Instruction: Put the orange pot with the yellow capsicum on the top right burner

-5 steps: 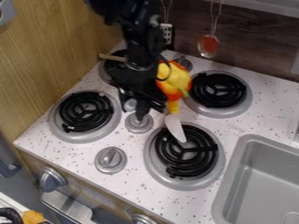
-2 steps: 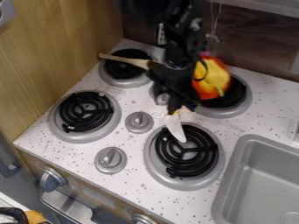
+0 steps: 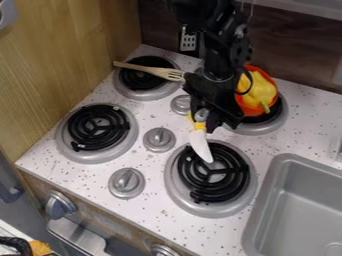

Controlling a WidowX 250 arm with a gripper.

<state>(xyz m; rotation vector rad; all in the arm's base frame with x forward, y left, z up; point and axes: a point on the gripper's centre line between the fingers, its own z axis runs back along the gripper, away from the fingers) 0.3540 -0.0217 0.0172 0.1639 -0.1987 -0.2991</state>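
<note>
The black gripper (image 3: 206, 119) hangs over the stove centre, left of the top right burner, shut on the orange pot's handle side; the exact hold is hidden. To its right, the orange pot (image 3: 249, 109) is tilted, with the yellow capsicum (image 3: 258, 89) inside, green stem toward the lower right. The pot covers much of the top right burner (image 3: 282, 114); whether it rests on the coil, I cannot tell.
A white-bladed knife (image 3: 201, 146) lies at the front right burner's edge, its yellow handle beneath the gripper. A wooden fork (image 3: 148, 69) crosses the back left burner. The sink (image 3: 294, 210) lies at the lower right.
The gripper and the pot with the capsicum have moved right together, from between the back burners to over the top right one. More of the wooden fork now shows.
</note>
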